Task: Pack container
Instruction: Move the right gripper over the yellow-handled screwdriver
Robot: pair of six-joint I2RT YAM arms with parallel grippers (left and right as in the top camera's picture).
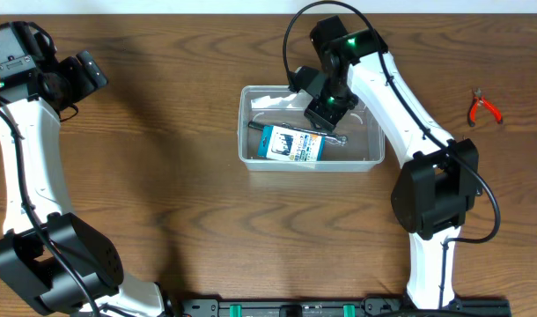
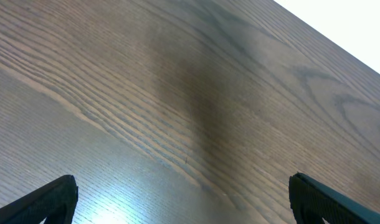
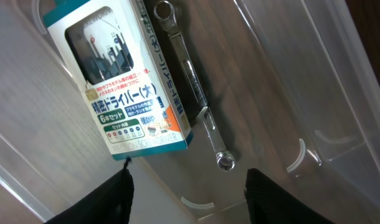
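The clear container [image 1: 364,148] stands at the table's middle. Inside it lie a blue-and-white screwdriver packet [image 1: 292,144] and a silver wrench [image 1: 339,139]. My right gripper [image 1: 326,113] hovers over the container's back part, open. In the right wrist view its fingers [image 3: 109,199] stand apart with nothing between them, just above the packet [image 3: 115,81], the wrench [image 3: 190,81] and the clear container wall [image 3: 314,74]. My left gripper [image 1: 84,75] is at the far left, open over bare wood [image 2: 184,202].
Red-handled pliers [image 1: 482,107] lie on the table to the right of the container. The right arm's base [image 1: 431,194] stands at the table's front edge, on the right. The left arm runs along the left edge.
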